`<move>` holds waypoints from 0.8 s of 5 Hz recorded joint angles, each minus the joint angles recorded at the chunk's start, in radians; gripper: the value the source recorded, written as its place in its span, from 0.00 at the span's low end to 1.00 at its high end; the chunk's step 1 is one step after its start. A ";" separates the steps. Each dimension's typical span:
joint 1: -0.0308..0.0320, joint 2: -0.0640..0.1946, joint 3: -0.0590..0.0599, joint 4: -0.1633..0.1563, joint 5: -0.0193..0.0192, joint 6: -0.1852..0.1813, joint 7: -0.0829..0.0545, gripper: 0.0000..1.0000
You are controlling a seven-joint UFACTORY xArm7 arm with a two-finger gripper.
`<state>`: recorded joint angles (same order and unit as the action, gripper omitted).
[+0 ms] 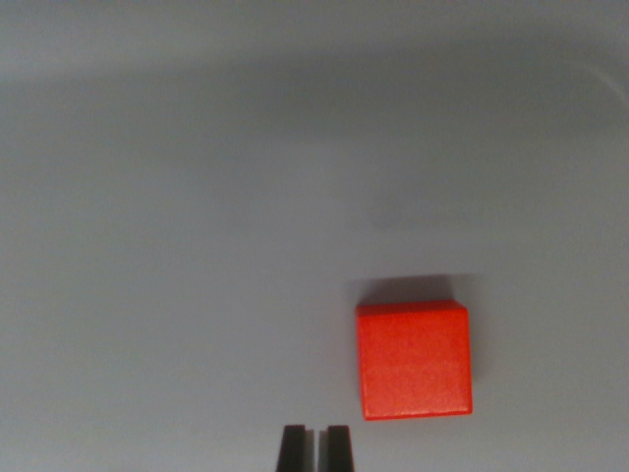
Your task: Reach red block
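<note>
just off your hand (315,447), toward the wrist view's right, sits the red block (413,360) on the grey worktop (177,246); fingertips nearly together, gripping nothing.

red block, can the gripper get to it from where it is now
Probably yes: the red block sits alone on the grey surface, just to the wrist view's right of the gripper, with nothing between them.
</note>
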<state>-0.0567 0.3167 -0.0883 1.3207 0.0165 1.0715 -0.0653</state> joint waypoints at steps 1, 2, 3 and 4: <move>-0.0066 0.025 -0.005 -0.019 -0.0014 -0.043 -0.002 0.00; -0.0066 0.025 -0.005 -0.019 -0.0014 -0.043 -0.002 0.00; -0.0128 0.048 -0.010 -0.038 -0.0028 -0.084 -0.005 0.00; -0.0128 0.048 -0.010 -0.038 -0.0028 -0.084 -0.005 0.00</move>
<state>-0.0695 0.3649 -0.0986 1.2830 0.0137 0.9870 -0.0700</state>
